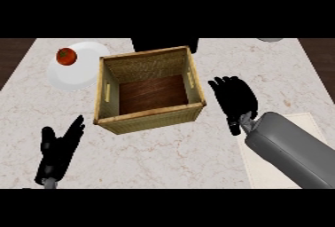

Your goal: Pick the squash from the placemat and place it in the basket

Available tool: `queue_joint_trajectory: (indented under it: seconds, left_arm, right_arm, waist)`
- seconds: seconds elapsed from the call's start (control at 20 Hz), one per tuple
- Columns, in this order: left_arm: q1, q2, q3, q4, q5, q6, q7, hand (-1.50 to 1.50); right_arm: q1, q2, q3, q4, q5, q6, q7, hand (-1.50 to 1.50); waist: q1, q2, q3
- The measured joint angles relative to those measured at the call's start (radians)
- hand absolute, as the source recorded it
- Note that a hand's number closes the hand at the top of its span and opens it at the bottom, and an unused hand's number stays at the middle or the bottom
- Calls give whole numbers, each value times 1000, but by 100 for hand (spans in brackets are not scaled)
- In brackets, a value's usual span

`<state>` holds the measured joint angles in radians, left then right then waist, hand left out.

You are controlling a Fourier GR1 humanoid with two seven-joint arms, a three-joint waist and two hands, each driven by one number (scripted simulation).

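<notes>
Marble tabletop [163, 155], basket [149, 90] mid-surface, its floor bare. Right hand [234, 99] hovers beside its right wall, fingers curled, squash unseen, perhaps hidden in the hand. Risk: releasing here drops short of the rim. Left hand [57, 150] rests open near the front-left edge.

The scene is seen through one head view only, aimed steeply down at the counter [163, 155] from above and close in. The basket [150, 91] is framed near the centre and the plate [75, 73] upper left, with forearms entering from the lower edge.
</notes>
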<state>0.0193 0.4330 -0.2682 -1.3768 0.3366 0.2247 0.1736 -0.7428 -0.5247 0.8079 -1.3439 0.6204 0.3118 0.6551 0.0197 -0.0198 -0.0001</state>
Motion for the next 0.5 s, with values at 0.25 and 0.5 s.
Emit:
queue_joint_trajectory:
  seconds: [0.25, 0.5]
  left_arm:
    - [16, -4, 6, -3, -4, -2, -20, 0]
    - [34, 3, 20, -5, 6, -14, -19, 0]
  right_arm:
    - [-163, 47, -37, -13, -98, 327, 156, -150]
    - [-243, 68, -91, 32, -215, 543, 194, -150]
  waist:
    - [-6, 1, 2]
    - [-24, 0, 4]
